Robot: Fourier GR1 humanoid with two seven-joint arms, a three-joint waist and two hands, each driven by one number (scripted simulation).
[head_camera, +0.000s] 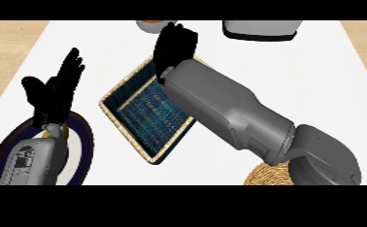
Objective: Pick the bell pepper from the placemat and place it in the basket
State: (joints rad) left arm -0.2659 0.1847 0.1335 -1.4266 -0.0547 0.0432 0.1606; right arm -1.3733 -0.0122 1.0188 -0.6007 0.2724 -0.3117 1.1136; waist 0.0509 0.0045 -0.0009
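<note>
Placemat (147,109) on white counter (301,75); left robot hand (54,90) spread, right robot hand (175,46) unclear.

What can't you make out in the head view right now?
Head view:
- Bell pepper: not visible; the right hand and right arm cover the placemat's far corner.
- Basket: mostly behind the right arm, cut by the lower edge.
- Grey container and white cup: cut by the top edge.

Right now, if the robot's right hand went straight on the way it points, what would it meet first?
Probably the white round container just beyond the right hand, near the view's top; height is unclear, so it may pass above.
</note>
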